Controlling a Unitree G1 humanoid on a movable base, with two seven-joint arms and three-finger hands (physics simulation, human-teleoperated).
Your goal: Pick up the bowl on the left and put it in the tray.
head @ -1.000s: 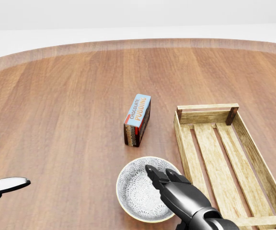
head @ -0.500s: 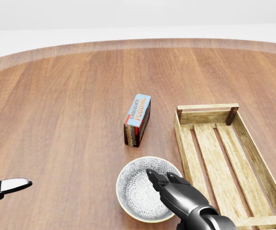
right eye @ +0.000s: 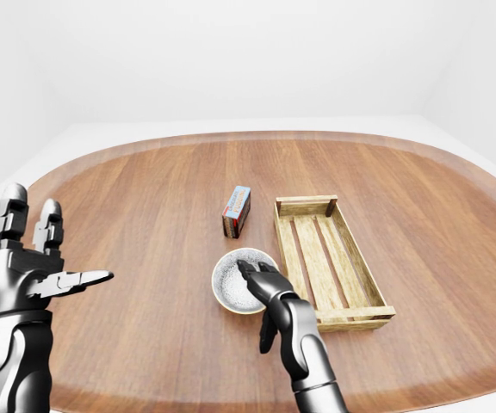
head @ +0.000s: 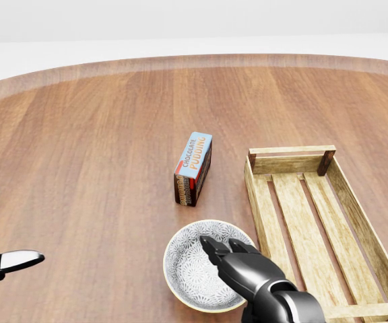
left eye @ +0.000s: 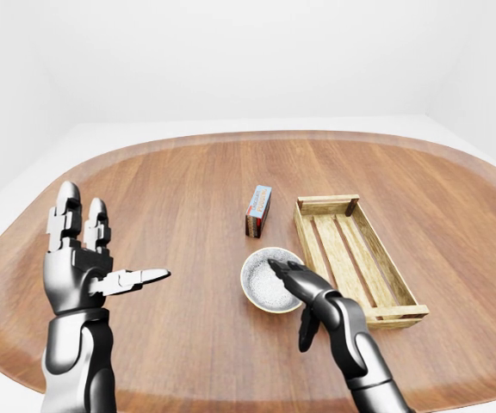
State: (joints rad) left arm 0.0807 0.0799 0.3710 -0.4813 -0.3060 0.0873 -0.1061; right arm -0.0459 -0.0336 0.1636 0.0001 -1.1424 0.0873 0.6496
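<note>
So the grey speckled ceramic bowl (head: 197,272) sits on the oval wooden table (left eye: 188,189), just left of the slatted wooden tray (head: 315,222) in the head view. The right hand (head: 238,266) is over its right side, fingers reaching inside but not clamped. The left hand (left eye: 80,258) is raised, open, well apart. A chocolate pudding box (head: 194,168) stands above the bowl.

Table (head: 79,148): reddish-brown wood grain, paler rim band. Bowl (head: 187,269): grey-white speckled floral pattern inside, cream rim. Tray (head: 308,222): pale tan slatted wood, darker brown corner posts. Pudding box (head: 194,168): light blue face, orange lettering, dark brown side. Both hands: glossy dark grey metal.
</note>
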